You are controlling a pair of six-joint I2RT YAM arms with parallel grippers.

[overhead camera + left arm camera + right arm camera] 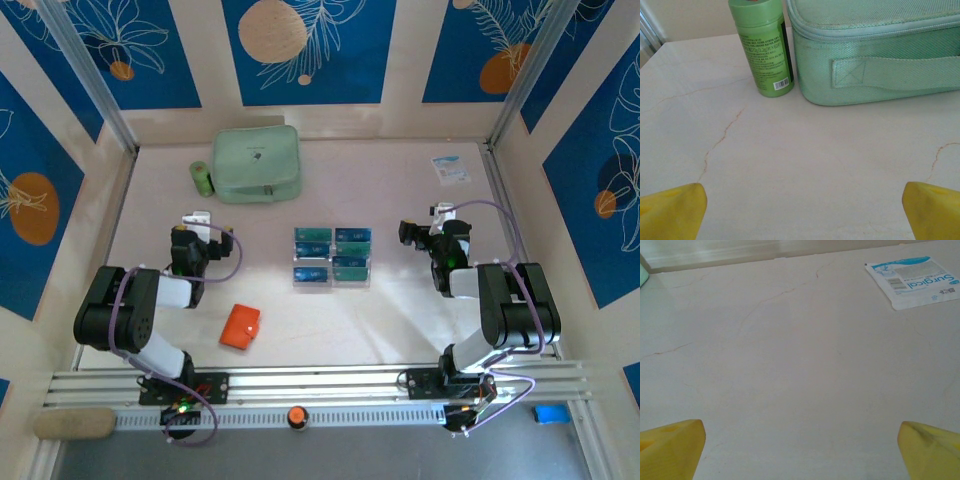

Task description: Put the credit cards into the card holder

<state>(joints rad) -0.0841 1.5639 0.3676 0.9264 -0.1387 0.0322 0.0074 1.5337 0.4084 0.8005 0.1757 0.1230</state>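
Observation:
Several teal-blue credit cards (332, 256) stand in a clear tiered rack at the middle of the table. The card holder (240, 326), a small orange wallet, lies flat near the front, left of centre. My left gripper (197, 220) hovers left of the rack and behind the wallet, open, its yellow fingertips (675, 210) wide apart over bare table. My right gripper (441, 212) is right of the rack, open as well, with yellow fingertips (932, 452) spread over bare table. Nothing is between either pair of jaws.
A mint-green zip pouch (257, 162) and a green bottle (202, 178) sit at the back left; both are close ahead in the left wrist view, the bottle (764, 45) left of the pouch. A white-and-blue packet (451, 168) lies at the back right.

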